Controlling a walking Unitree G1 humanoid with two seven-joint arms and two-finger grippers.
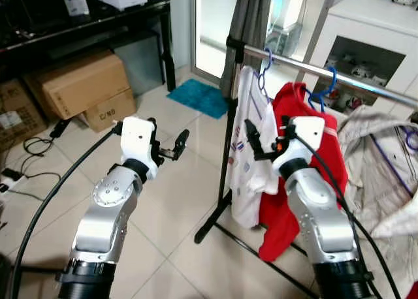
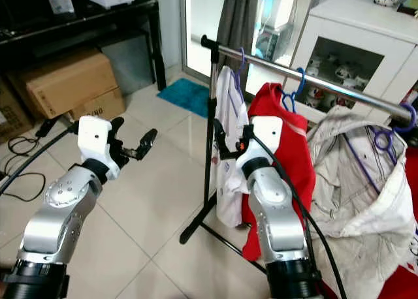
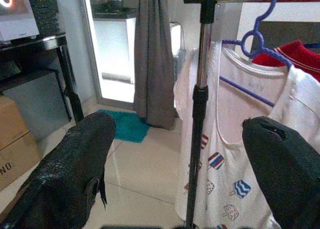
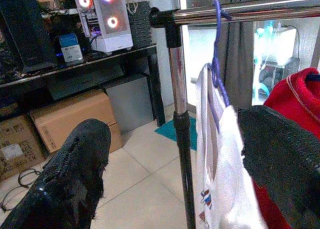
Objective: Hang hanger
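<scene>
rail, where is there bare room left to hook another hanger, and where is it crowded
Bare rail runs between the red shirt's blue hanger and the beige garment's purple hanger. A shorter free patch lies between the white shirt's purple hanger and the blue one. The end by the upright post is crowded by the white shirt.

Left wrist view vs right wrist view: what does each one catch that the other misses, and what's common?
Left wrist view alone: the front of the white t-shirt with its small printed pattern, and a grey curtain beside a bright doorway.

Right wrist view alone: most of a computer tower with glowing fans on a black table.

Both: the rack's metal rail and its upright pole, the purple hanger hooked on the rail carrying the white t-shirt, a red garment next to it, the teal mat, the tiled floor, and each gripper's own fingers spread open.
</scene>
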